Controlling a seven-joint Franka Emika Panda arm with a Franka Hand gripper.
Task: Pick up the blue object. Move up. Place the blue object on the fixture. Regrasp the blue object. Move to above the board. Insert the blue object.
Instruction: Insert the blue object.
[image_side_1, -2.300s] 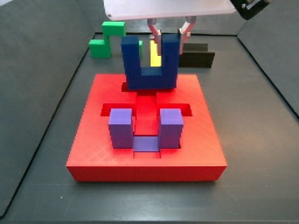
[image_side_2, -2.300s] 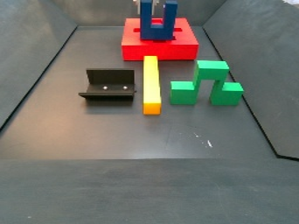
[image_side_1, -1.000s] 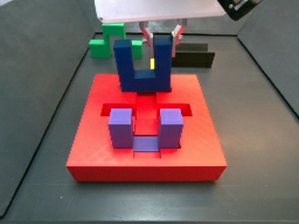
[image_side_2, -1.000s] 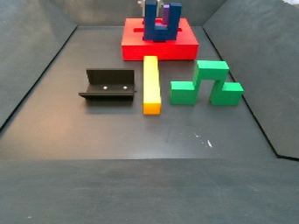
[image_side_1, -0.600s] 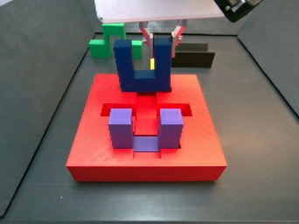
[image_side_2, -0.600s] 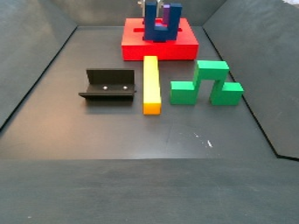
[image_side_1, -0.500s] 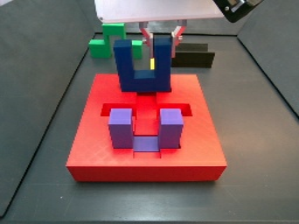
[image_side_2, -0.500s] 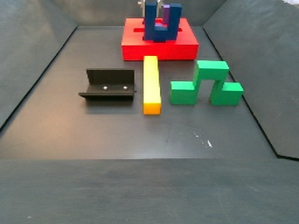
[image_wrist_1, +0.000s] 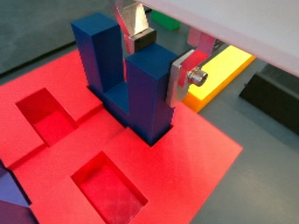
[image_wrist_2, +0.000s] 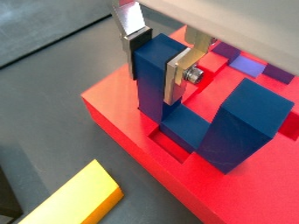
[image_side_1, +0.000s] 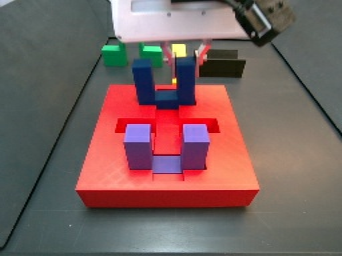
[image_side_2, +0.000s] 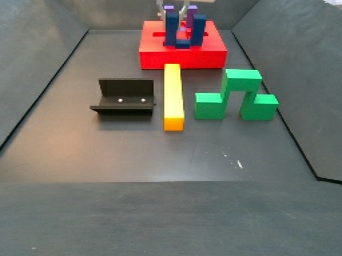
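now the gripper (image_wrist_1: 159, 48) is over the far end of the board (image_side_1: 227, 165), and its silver fingers (image_wrist_2: 181, 74) squeeze one prong of the blue object (image_wrist_1: 138, 83). the blue object stands upright with its base down in a cut in the board. a purple block (image_side_1: 166, 147) sits in another cut nearer the front. the fixture (image_side_2: 123, 99) stands well apart on the floor, beside the yellow bar (image_side_2: 171, 96) and green block (image_side_2: 234, 96).

A yellow bar (image_side_2: 173, 96) lies at the floor's centre, a green stepped block (image_side_2: 235, 95) at its 9 o'clock. A purple U-block (image_side_1: 166, 146) sits at 6 o'clock.
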